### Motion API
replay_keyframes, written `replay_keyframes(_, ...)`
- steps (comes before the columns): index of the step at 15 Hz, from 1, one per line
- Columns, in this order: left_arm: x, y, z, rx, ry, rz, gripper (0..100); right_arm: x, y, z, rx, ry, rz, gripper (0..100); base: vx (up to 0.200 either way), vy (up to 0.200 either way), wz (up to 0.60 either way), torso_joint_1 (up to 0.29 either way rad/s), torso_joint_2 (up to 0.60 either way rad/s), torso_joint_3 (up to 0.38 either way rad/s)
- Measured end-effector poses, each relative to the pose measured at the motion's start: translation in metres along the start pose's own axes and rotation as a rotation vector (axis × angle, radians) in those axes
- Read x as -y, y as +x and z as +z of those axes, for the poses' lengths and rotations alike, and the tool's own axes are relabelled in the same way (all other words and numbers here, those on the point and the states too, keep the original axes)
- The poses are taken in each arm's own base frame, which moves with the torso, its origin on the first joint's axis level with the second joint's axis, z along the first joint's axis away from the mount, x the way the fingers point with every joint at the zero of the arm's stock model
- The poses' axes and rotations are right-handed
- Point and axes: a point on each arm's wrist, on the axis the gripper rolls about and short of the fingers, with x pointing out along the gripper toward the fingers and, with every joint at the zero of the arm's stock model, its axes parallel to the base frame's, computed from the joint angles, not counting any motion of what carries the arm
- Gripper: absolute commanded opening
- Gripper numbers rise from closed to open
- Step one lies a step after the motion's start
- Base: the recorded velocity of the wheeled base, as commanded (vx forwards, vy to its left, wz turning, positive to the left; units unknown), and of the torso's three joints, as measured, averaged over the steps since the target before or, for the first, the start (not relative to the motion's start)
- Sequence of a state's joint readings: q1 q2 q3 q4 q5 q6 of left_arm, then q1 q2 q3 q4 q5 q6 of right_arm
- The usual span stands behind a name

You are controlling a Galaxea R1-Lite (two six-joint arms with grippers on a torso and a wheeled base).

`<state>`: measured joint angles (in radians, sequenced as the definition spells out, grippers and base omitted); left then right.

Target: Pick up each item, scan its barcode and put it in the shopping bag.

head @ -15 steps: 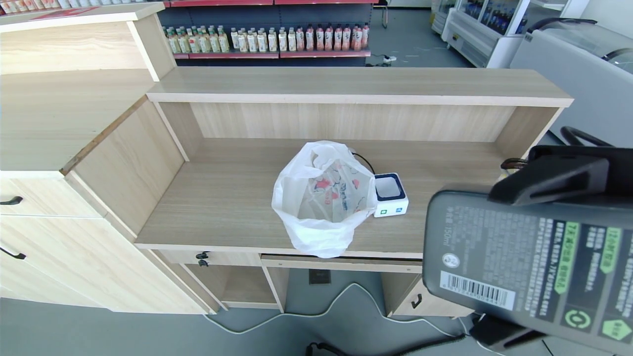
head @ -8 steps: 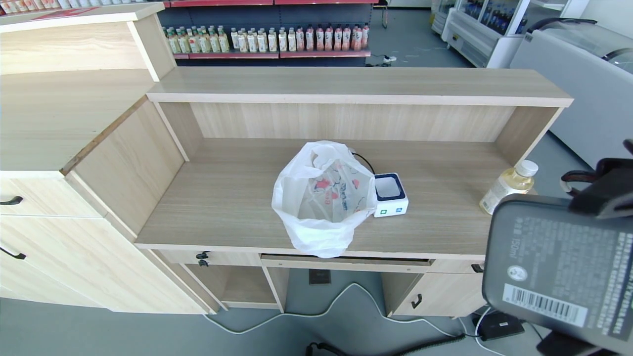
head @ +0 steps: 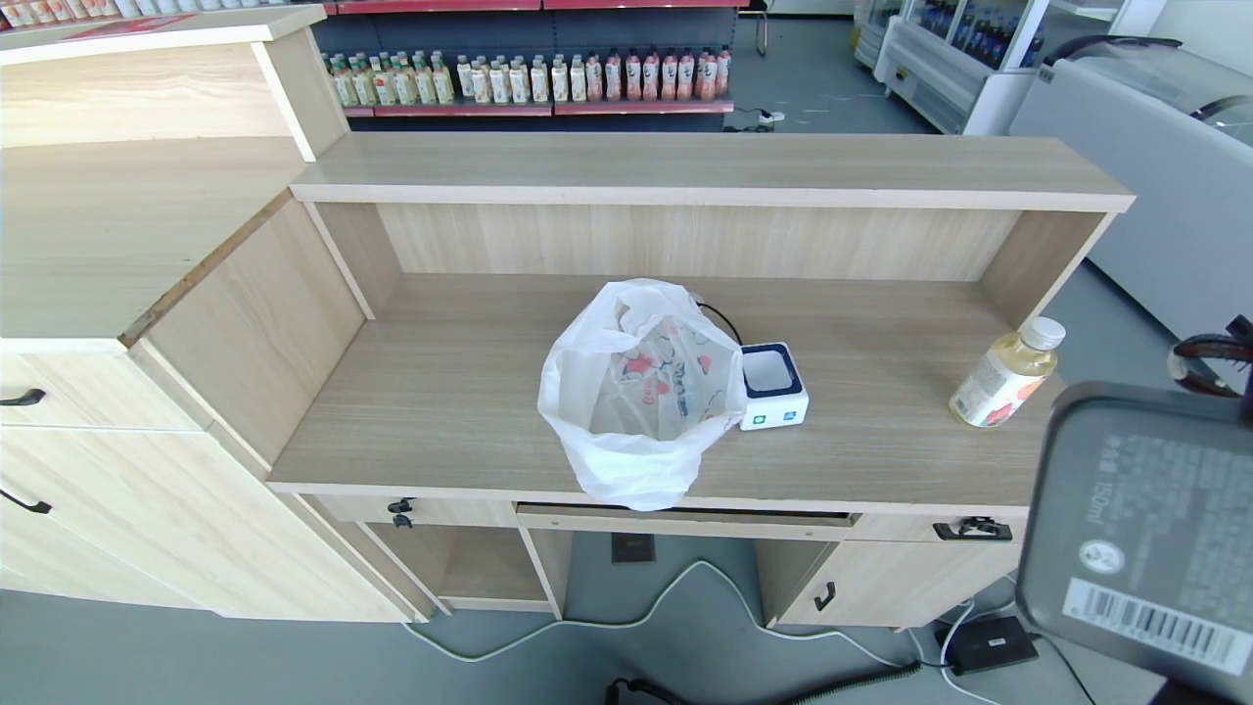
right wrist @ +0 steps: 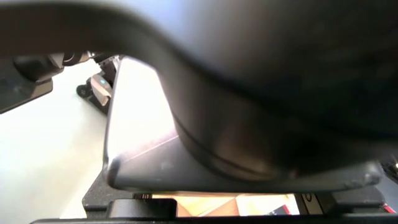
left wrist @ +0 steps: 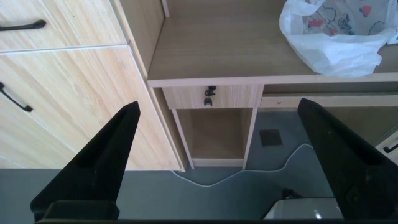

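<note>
Scanning looks to be the step in hand — the right claw [right wrist: 205,143], clamped on the dark pack [head: 1145,529] off the right end of the bench [head: 440,392], has carried it rightward, uncovering the bottle [head: 1008,377], and must next bring its barcode [head: 1155,622] over the scanner [head: 773,385] beside the shopping bag [head: 636,392] — while the left claw [left wrist: 217,162] gapes empty.

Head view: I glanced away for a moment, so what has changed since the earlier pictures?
The dark package has moved toward the robot's right and partly out of the picture, uncovering the bottle at the right end of the counter. The shopping bag and scanner stayed put.
</note>
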<state>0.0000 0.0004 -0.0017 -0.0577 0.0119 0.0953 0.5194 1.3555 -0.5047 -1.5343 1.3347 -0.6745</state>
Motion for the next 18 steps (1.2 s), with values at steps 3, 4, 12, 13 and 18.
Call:
replay_keyframes(3, 0.000, 0.000, 0.000, 0.000, 0.000, 0.000, 100, -0.001, -0.002, 0.004, -0.009, -0.011, -0.008, 0, 0.000, 0.000, 0.00, 0.000, 0.00, 0.000)
replay_keyframes(4, 0.000, 0.000, 0.000, 0.000, 0.000, 0.000, 100, -0.001, -0.002, 0.005, -0.018, -0.014, -0.020, 0, 0.000, 0.000, 0.00, 0.000, 0.00, 0.000)
replay_keyframes(12, 0.000, 0.000, 0.000, 0.000, 0.000, 0.000, 100, -0.005, -0.054, -0.012, -0.943, 0.287, -0.711, 0, 0.000, 0.000, 0.00, 0.000, 0.00, 0.000)
replay_keyframes(13, 0.000, 0.000, 0.000, 0.000, 0.000, 0.000, 100, -0.008, -0.067, -0.012, -1.120, 0.345, -0.856, 0, 0.000, 0.000, 0.00, 0.000, 0.00, 0.000)
replay_keyframes(18, 0.000, 0.000, 0.000, 0.000, 0.000, 0.000, 100, -0.035, -0.120, 0.000, -1.556, 0.480, -1.343, 0, 0.000, 0.000, 0.00, 0.000, 0.00, 0.000)
